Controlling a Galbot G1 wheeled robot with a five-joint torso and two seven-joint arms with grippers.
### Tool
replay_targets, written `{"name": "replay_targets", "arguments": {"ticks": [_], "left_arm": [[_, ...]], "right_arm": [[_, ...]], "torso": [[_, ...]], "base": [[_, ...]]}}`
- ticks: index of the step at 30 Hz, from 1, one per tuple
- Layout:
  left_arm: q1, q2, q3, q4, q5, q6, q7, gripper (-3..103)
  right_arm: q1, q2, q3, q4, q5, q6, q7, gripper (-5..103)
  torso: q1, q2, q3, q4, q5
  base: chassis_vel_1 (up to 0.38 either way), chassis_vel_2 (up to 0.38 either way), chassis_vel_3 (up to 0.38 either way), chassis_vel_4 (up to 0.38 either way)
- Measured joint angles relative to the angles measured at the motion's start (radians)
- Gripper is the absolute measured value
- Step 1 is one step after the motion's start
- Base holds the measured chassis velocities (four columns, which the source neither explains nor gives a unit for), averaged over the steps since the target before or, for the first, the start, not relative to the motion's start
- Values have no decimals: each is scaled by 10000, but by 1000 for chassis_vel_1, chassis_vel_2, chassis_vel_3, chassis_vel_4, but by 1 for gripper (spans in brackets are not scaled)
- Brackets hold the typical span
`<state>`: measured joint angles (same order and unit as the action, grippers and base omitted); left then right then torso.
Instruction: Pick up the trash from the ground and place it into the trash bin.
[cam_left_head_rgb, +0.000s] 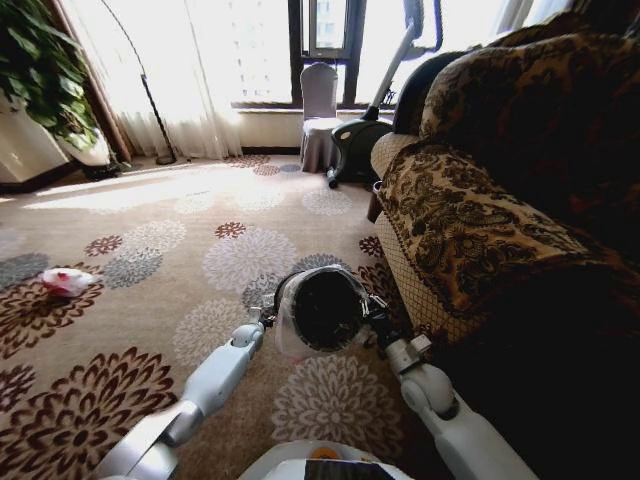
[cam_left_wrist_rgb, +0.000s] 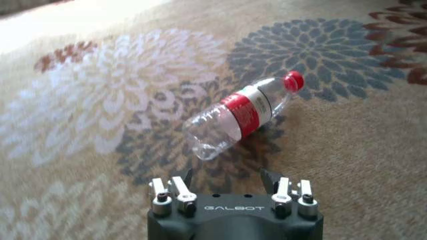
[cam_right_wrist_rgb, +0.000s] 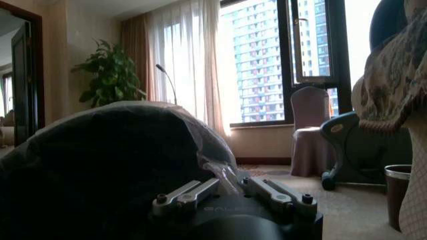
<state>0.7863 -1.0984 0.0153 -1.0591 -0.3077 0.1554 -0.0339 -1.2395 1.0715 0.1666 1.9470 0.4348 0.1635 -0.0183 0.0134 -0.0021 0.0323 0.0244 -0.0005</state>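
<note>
The trash bin, black with a crinkly whitish liner, hangs tipped above the carpet with its mouth toward me. My right gripper is shut on its rim; in the right wrist view the bin bulks right before that gripper, with liner between the fingers. My left gripper stands open just above the carpet, close behind a clear plastic bottle with a red label and cap, lying on its side. In the head view the left gripper sits beside the bin. A pink-white crumpled wrapper lies far left.
A patterned sofa fills the right side. At the back stand an exercise machine, a covered chair, a floor lamp and a potted plant. A bare dark bucket stands by the sofa. Open carpet stretches left.
</note>
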Motion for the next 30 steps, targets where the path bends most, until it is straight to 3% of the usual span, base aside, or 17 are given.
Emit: {"name": "replay_targets", "arguments": {"ticks": [2, 3, 5, 7, 8, 12, 13, 15, 17, 19, 22, 30], "left_arm": [[-209, 665, -9, 211, 1475, -1157, 1152, 82], [-209, 665, -9, 211, 1475, -1157, 1152, 82], [-839, 1529, 98, 633, 2095, -2060, 3001, 93], [-1533, 1880, 272, 1236, 1929, -2582, 4380, 100], [-1533, 1880, 272, 1236, 1929, -2582, 4380, 100], [-3058, 1742, 824, 3152, 924, -3670, 6922, 100], [-3058, 1742, 824, 3152, 924, -3670, 6922, 100], [-3682, 1305, 969, 4248, 597, -3926, 7776, 100], [-3893, 1118, 1016, 4651, 490, -3966, 7935, 100], [-4516, 363, 1051, 5933, 388, -4029, 8165, 100], [-4637, 22, 1010, 6303, 471, -4035, 8097, 100], [-4532, 30, 943, 6272, 560, -4053, 8061, 100]], "right_arm": [[102, 16, -89, -36, 0, 0, 1, 0], [102, 16, -89, -36, 0, 0, 1, 0], [135, 57, -127, -48, -4, -1, 0, 0], [97, 136, -97, -65, -5, 3, -1, 0], [97, 136, -97, -65, -5, 3, -1, 0], [-84, 387, 50, -116, -137, 105, 1, 0], [-84, 387, 50, -116, -137, 105, 1, 0], [-179, 499, 131, -115, -225, 139, 1, 0], [-229, 535, 173, -113, -266, 151, 0, 0], [-478, 538, 334, 13, -323, 185, 0, 0], [-655, 465, 467, 129, -235, 295, 0, 0], [-498, 277, 460, 153, -32, 318, 3, 0]], "torso": [[0, 0, 0, 1, -1], [0, 0, 0, 1, -1], [0, 0, 0, 3, 1], [0, 0, -1, 1, 2], [0, 0, -1, 1, 2], [0, 0, 0, -2, 5], [0, 0, 0, -2, 5], [1, 0, 0, -7, 1], [0, 0, 1, -7, 0], [1, 0, 0, -4, 8], [1, 0, 0, -9, 3], [0, -1, 0, 2, 5]], "base": [[0, 0, 0, 0], [0, 0, 0, 0], [0, 0, 0, 0], [0, 0, 0, 0], [0, 0, 0, 0], [0, 0, 0, 0], [0, 0, 0, 0], [0, 0, 0, 0], [0, 0, 0, 0], [0, 0, 0, 0], [0, 0, 0, 0], [0, 0, 0, 0]]}}
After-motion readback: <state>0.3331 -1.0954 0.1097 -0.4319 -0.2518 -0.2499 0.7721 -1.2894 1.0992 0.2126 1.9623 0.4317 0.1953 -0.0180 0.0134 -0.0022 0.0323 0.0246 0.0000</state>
